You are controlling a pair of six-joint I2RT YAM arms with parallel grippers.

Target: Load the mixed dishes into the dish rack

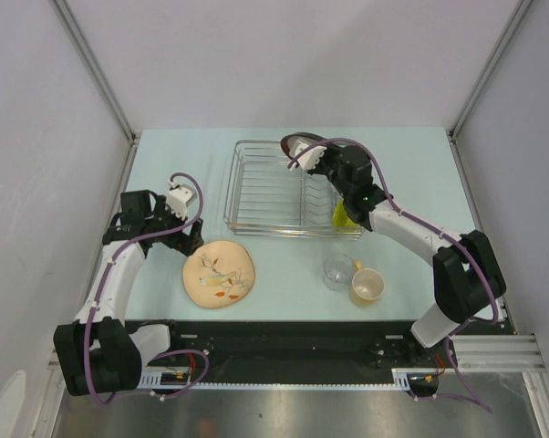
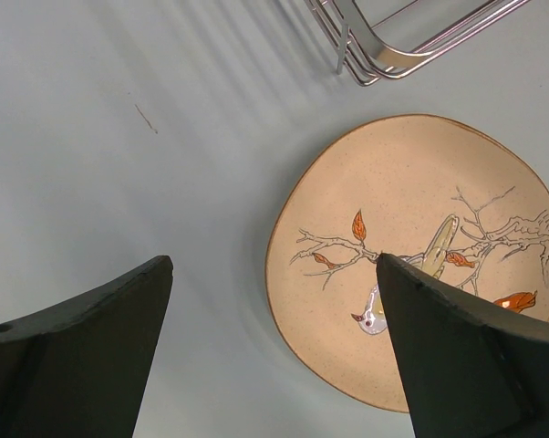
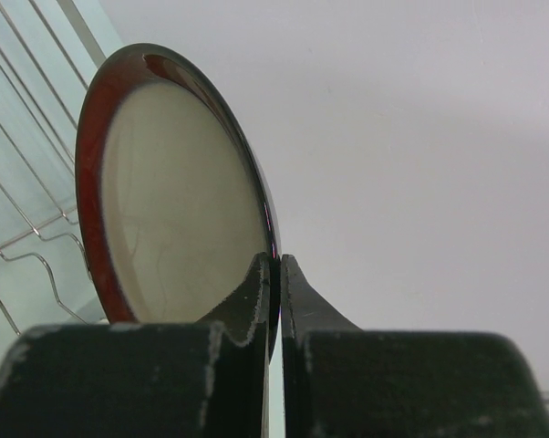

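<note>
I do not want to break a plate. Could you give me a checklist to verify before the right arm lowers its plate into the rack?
1. Right gripper grips the red-rimmed plate, jaws shut on its rim: ok.
2. Plate stands on edge: ok.
3. Plate hangs over the dish rack, at its far side: ok.
4. Plate lined up with a rack slot: cannot tell.
5. Left gripper open, off the rack, by the leaf plate: ok.
6. Glass and cup stand outside the rack: ok.

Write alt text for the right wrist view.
The right gripper pinches the rim of a beige plate with a dark red border, holding it on edge. Wires of the dish rack show at left, with a pale wall behind.
</note>
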